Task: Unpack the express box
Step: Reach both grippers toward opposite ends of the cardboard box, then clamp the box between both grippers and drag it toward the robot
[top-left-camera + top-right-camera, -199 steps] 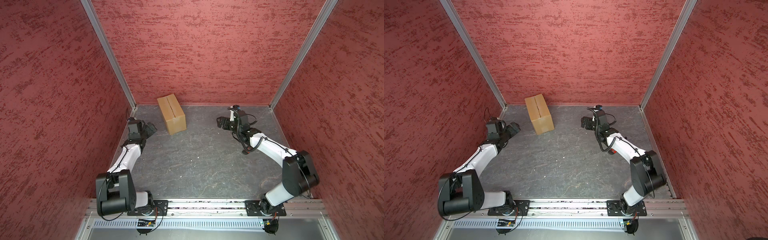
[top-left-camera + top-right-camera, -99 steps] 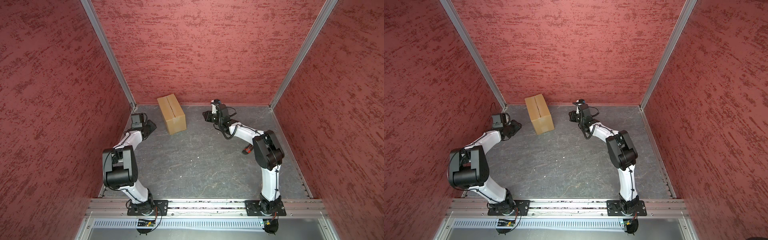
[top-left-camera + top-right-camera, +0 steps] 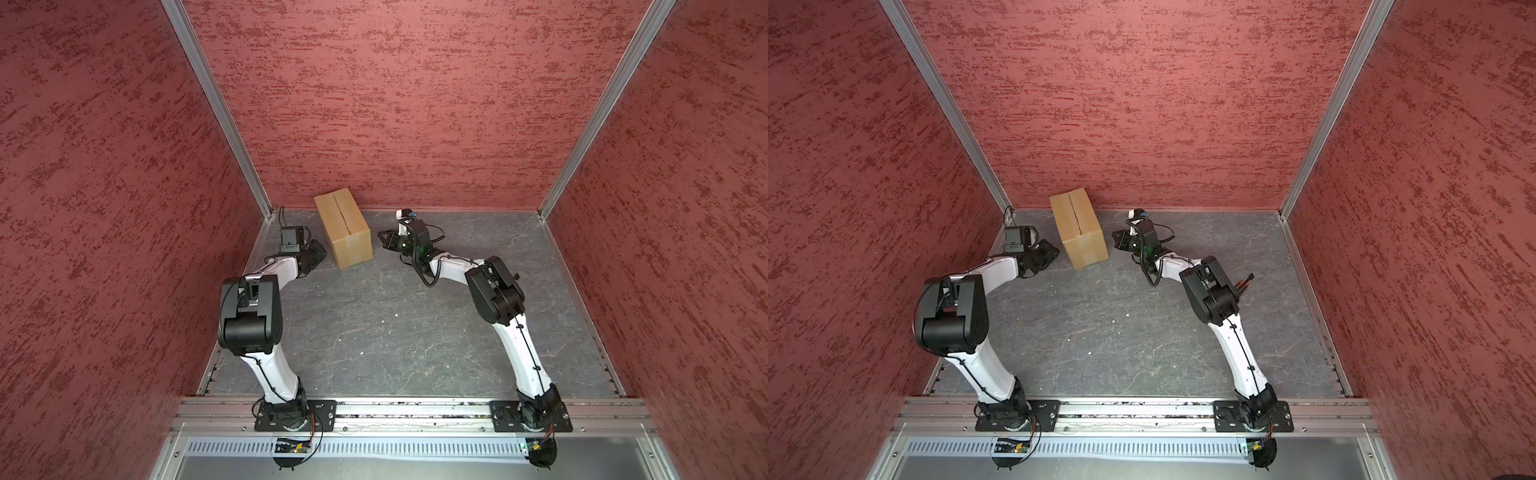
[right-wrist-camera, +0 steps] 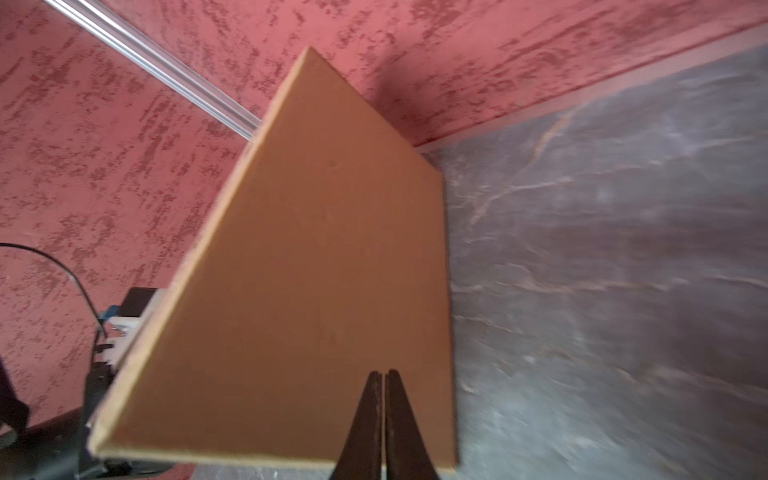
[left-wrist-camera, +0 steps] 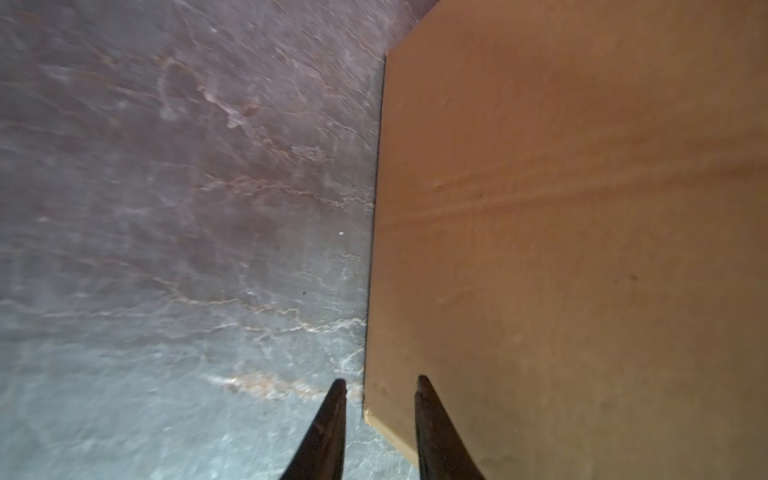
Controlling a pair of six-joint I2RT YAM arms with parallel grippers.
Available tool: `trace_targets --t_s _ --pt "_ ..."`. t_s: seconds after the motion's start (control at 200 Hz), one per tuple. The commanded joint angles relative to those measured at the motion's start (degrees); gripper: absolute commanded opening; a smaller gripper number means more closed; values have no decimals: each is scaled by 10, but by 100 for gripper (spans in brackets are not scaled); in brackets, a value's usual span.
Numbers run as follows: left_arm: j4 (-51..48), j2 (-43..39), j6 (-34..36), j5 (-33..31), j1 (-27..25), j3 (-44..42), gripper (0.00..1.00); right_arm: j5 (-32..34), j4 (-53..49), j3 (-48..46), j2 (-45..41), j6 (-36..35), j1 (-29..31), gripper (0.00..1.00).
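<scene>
The left tool (image 5: 380,380) lies low over the table (image 3: 395,324). Its two dark, tapering fingers (image 5: 328,424) stand a narrow gap apart with nothing between them. In the left wrist view one fingertip shows against grey table and the other against cardboard, so the tool points at the near lower corner of the box's left long side. In both top views it sits just beside that corner; I cannot tell whether it touches.

The express box (image 3: 343,224) stands at the back of the table, left of the middle, with its far end close to the back wall (image 3: 395,104). It is a plain brown oblong carton of matte board with crisp edges. Its flaps are shut along a centre seam (image 3: 341,210). Seam and long axis run from the wall toward the front, slanting slightly rightward, so each long side faces one arm.

The right tool (image 4: 384,374) has its fingers pressed together and aims at the right long side, with a thin strip of table between them in a top view. The box thus lies between the two tools, and the left one seems marginally nearer. The seam sits higher than both, but I judge the next move turns on closing in low on both sides of the box.

The table is dark, veined and slate-like, and the walls are rough red plaster.
</scene>
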Motion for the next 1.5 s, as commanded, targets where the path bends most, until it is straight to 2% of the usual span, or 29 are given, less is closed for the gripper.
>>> trace_targets --t_s 0.0,0.261,0.571,1.268,1.498 --pt "32 15 -9 -2 -4 9 29 -8 11 55 23 21 10 8" --pt "48 19 -11 -19 -15 3 29 -17 -17 116 61 23 18 8" --pt "57 15 -13 -31 -40 -1 29 -26 -13 101 50 22 27 9" --pt "50 -85 -17 -94 -126 -78 29 -12 110 -135 -75 47 50 8" --pt "45 -134 -25 -123 -183 -123 29 16 133 -256 -151 38 71 8"
